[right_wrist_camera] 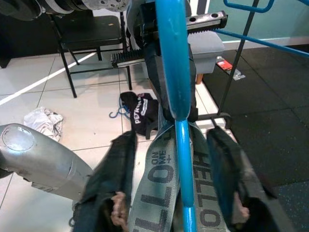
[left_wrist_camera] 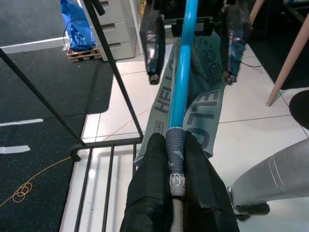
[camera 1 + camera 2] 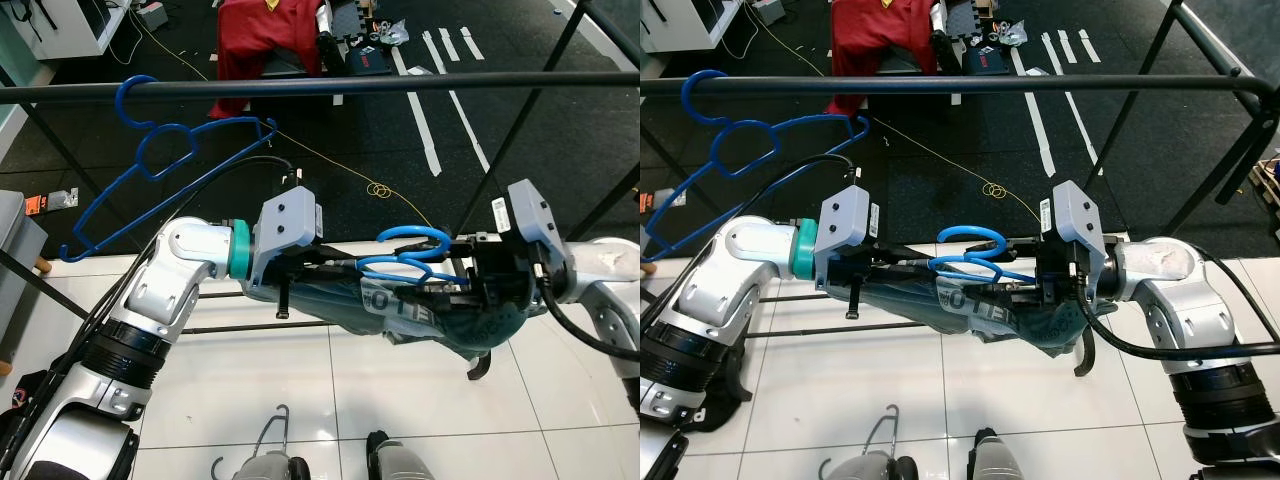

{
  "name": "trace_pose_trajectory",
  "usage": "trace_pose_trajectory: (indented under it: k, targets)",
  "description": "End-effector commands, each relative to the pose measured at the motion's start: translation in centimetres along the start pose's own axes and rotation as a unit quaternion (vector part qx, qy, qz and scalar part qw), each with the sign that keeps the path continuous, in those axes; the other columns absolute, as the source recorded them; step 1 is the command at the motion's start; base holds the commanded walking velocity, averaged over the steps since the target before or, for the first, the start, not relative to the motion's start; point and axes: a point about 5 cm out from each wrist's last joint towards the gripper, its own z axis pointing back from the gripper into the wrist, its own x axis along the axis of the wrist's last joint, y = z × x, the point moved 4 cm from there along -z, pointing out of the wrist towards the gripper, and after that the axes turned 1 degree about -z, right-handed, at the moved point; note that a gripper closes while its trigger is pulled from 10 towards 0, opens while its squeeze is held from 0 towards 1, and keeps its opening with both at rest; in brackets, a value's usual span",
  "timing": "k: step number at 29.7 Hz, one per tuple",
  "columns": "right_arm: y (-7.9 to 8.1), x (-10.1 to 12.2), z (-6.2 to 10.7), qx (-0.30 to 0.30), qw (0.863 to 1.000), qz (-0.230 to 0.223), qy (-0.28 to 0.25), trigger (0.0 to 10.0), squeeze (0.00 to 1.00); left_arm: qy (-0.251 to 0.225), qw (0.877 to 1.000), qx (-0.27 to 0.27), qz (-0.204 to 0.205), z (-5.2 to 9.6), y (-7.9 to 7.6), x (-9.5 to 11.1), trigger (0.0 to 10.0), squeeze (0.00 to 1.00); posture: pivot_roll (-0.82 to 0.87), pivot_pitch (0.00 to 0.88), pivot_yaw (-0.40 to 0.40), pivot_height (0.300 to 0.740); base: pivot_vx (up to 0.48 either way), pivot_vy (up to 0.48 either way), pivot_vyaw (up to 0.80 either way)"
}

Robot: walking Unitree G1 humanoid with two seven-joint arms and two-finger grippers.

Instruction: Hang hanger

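Note:
A light blue hanger (image 3: 412,236) carrying a grey-teal garment (image 3: 400,305) printed "HELLO" is held level between my two arms, below the black clothes rail (image 3: 350,85). My left gripper (image 3: 340,265) is shut on one end of the hanger's bar (image 2: 181,96). My right gripper (image 3: 450,282) is open. Its fingers (image 1: 116,193) stand on either side of the bar and cloth, apart from them. An empty dark blue hanger (image 3: 133,81) hangs tilted on the rail at the far left.
The rack's slanted legs (image 3: 520,130) and low floor bars (image 3: 240,325) stand close in front. A red garment (image 3: 265,40) lies at the back and a yellow cable (image 3: 380,188) crosses the black mat. A grey hanger (image 3: 275,425) lies by my feet.

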Motion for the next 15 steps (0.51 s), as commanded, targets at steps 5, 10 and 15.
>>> trace_pose_trajectory:
  k: [5,10,15]
  targets:
    - [0.91,-1.38,-0.46,0.031,0.998,-0.032,0.032,10.0,0.00,-0.033,0.999,0.006,-0.022,-0.15,0.32,1.63,0.0,0.00,-0.12,0.072,0.100,0.740,0.000,0.000,0.00]
    - [0.99,-1.31,-0.56,0.039,0.998,-0.043,0.027,0.0,0.00,-0.033,0.999,0.002,-0.022,-0.23,0.24,1.68,0.0,0.00,-0.11,0.074,0.101,0.740,0.000,0.000,0.00]
    - [1.08,-1.16,-0.55,0.048,0.997,-0.057,0.020,0.0,0.00,-0.031,0.999,0.001,-0.022,-0.19,0.23,1.64,0.0,0.00,-0.11,0.076,0.103,0.740,0.000,0.000,0.00]
